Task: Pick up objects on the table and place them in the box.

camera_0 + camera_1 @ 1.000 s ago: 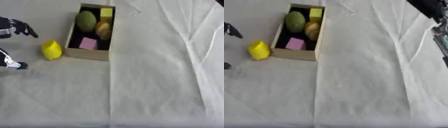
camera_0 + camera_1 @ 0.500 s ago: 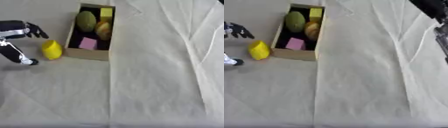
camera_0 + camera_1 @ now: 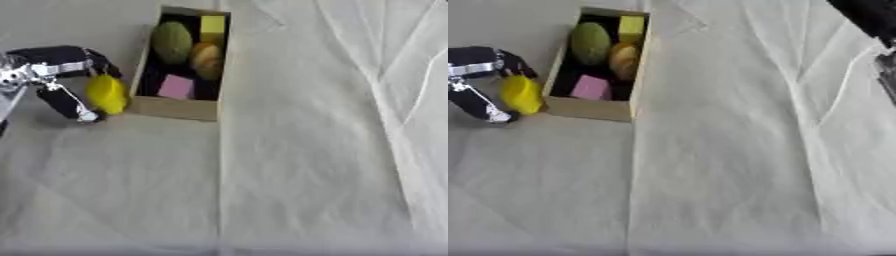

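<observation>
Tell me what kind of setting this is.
Likely a lab tabletop for sorting trials: a white cloth covers the table, with only a box of toy items and a yellow object out.

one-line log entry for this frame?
left hand: closing around yellow object | box: four items inside | right hand: unclear

Left robot hand (image 3: 54, 75) spread (fingers, thumb apart)

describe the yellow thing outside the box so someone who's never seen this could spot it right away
Find the cardboard box at the table's upper left. Against its left outer wall sits a yellow object, between the left robot hand's fingers and thumb. It's the only item outside the box.
</observation>
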Available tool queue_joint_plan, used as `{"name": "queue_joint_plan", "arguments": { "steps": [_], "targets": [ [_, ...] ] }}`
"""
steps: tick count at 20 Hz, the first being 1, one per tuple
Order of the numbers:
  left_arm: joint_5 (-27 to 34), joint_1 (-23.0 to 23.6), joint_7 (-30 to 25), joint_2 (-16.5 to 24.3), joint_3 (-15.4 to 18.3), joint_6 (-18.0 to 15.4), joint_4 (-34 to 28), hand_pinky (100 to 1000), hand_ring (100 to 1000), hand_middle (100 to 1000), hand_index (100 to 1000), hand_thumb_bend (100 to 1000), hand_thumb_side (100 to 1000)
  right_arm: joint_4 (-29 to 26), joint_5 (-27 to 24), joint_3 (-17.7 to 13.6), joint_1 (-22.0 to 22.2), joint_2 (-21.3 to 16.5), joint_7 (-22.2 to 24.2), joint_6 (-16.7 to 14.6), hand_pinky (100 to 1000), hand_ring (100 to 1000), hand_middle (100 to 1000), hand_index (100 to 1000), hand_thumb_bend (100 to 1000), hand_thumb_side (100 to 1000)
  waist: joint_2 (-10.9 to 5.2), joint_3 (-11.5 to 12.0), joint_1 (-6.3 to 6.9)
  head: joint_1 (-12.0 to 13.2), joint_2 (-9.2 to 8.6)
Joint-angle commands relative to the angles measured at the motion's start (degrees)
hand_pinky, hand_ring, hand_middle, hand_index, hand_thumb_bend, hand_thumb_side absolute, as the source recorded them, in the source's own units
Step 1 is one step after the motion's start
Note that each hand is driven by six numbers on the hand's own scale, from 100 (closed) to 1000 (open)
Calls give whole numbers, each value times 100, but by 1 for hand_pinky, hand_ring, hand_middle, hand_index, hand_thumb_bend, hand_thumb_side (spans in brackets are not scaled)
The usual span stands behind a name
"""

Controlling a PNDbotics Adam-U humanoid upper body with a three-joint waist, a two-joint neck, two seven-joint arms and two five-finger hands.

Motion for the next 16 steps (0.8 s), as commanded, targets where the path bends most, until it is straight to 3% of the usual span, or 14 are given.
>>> {"name": "queue_joint_plan", "arguments": {
  "steps": [1,2,10,16],
  "targets": [
    [-82,-143,122,4,100,-58,33,697,704,647,756,258,100,-95,-33,-38,-74,-96,17,-9,892,757,685,787,100,721,-95,-11,15,23,22],
    [-79,-139,166,12,100,-56,-14,685,689,636,745,197,100,-95,-28,-40,-65,-101,16,-9,892,757,685,787,100,721,-96,-13,15,19,22],
    [238,-418,176,366,425,384,-1423,686,683,635,743,161,100,-95,6,-91,16,-153,-49,-43,892,758,685,787,100,718,-115,28,24,-34,22],
    [492,-909,187,139,597,757,-2010,692,685,640,748,137,100,-95,-50,-142,-56,-171,-91,-94,891,758,686,787,100,711,-135,21,16,-60,22]
  ]
}}
